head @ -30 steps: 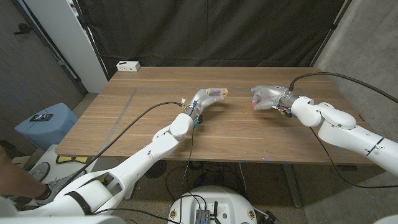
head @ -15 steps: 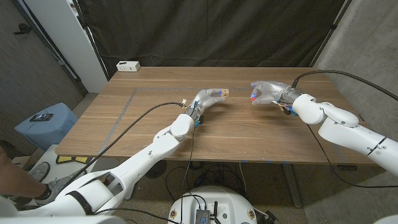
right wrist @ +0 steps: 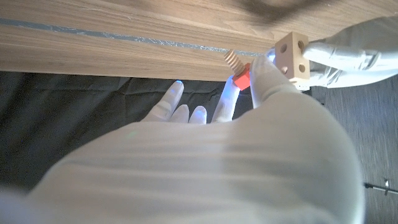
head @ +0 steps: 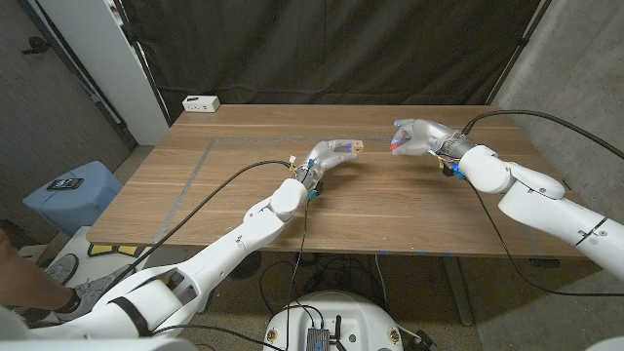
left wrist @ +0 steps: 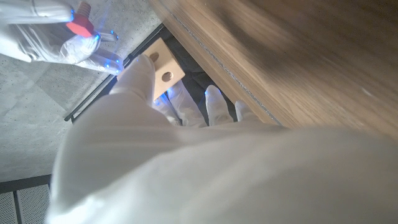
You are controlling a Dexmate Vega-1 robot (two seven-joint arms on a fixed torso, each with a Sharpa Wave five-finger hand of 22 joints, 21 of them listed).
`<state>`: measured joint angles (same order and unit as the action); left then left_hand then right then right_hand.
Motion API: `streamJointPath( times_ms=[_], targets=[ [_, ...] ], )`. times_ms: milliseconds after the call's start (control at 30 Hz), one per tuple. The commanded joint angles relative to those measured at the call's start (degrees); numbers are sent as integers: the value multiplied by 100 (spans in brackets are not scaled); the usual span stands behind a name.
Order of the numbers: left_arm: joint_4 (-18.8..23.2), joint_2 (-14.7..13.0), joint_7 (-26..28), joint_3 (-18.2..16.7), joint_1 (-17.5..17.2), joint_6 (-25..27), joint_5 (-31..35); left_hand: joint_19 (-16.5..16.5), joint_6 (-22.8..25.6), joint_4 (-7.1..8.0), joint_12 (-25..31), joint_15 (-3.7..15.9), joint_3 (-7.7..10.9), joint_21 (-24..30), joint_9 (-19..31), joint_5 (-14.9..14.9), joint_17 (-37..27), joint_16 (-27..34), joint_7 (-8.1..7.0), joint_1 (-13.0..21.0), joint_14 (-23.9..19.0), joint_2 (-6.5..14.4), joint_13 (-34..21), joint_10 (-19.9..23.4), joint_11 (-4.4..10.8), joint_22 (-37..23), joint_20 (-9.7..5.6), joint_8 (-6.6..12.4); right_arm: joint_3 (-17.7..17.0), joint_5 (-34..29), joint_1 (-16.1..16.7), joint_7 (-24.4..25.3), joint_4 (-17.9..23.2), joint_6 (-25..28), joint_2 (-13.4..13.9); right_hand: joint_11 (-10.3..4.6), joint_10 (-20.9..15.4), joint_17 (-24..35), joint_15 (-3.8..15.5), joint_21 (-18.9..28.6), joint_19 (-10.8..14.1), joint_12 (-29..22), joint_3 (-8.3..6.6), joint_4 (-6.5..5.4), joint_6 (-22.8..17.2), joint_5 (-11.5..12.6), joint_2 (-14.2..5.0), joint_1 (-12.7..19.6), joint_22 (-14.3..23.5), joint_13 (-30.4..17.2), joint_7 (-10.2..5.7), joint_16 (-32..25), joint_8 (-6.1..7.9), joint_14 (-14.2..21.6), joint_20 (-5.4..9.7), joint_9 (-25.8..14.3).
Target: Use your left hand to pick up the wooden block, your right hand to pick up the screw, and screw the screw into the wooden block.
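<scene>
The left hand [head: 330,153] grips the wooden block [head: 355,148] at its fingertips, raised above the table [head: 244,185]; the block's drilled holes show in the left wrist view. The right hand [head: 417,137] pinches the screw [head: 396,146] — red head between the fingers, threaded wooden shank projecting away from the block in the right wrist view. The two hands face each other, near but apart; screw and block do not touch — a gap remains between them.
</scene>
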<state>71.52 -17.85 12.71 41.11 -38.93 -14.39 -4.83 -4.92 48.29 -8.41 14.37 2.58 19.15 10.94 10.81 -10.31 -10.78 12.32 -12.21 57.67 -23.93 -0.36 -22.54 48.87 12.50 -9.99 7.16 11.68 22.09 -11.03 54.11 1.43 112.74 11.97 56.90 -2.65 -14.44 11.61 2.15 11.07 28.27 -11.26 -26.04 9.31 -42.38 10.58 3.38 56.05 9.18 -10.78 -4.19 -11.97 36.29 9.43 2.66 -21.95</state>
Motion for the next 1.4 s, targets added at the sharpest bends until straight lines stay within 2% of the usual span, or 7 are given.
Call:
streamJointPath(
  times_ms=[33, 567, 1267, 1400],
  targets=[
    [-202, 154, 0, 34, 78, -123, -33, -35, 15, -9, -2, 567, -19, 46, 25, 5, -16, 12, 7, 25, -52, 64, -6, 32, 20, -24, 39, 25, -254, 749, 172, 395, 29, -37, -216, 66, -35, 11, 308, -11, 57, -36, -41, -1, -44, -7, -4, 58, 20, -11, 27, -17, 67, 52, 491, -36],
    [-421, 377, -39, 50, 108, -249, -194, -45, 3, -8, -18, 570, -34, 48, 25, 6, -16, 14, 7, 31, -59, 75, -15, 32, 21, -24, 33, 19, -476, 1714, 296, 770, -106, -274, -622, 172, -37, 19, 255, -25, 62, -18, -59, -11, -41, 1, 3, 47, 21, -11, 67, -6, 108, 61, 444, -61],
    [-535, 595, -134, -33, 9, -318, -610, -180, -5, -9, -49, 580, -59, 98, 25, 9, -17, 20, 15, 43, -79, 96, -27, 22, 20, -32, -11, 17, -545, 2467, 303, 1209, -195, -405, -1058, 255, -63, 14, 189, -29, 87, -10, -67, -2, -60, 22, -25, 95, 21, -10, 116, -18, 166, 118, 397, -87],
    [-562, 646, -146, -28, 1, -335, -657, -358, -3, -9, -64, 562, -77, 164, 26, 11, -15, 25, 17, 49, -103, 106, -35, 28, 20, -47, -127, 18, -549, 2558, 310, 1314, -207, -441, -1143, 279, -95, 11, 169, -30, 94, -18, -54, -4, -70, 23, -22, 93, 20, -10, 105, -22, 180, 133, 386, -93]
  ],
)
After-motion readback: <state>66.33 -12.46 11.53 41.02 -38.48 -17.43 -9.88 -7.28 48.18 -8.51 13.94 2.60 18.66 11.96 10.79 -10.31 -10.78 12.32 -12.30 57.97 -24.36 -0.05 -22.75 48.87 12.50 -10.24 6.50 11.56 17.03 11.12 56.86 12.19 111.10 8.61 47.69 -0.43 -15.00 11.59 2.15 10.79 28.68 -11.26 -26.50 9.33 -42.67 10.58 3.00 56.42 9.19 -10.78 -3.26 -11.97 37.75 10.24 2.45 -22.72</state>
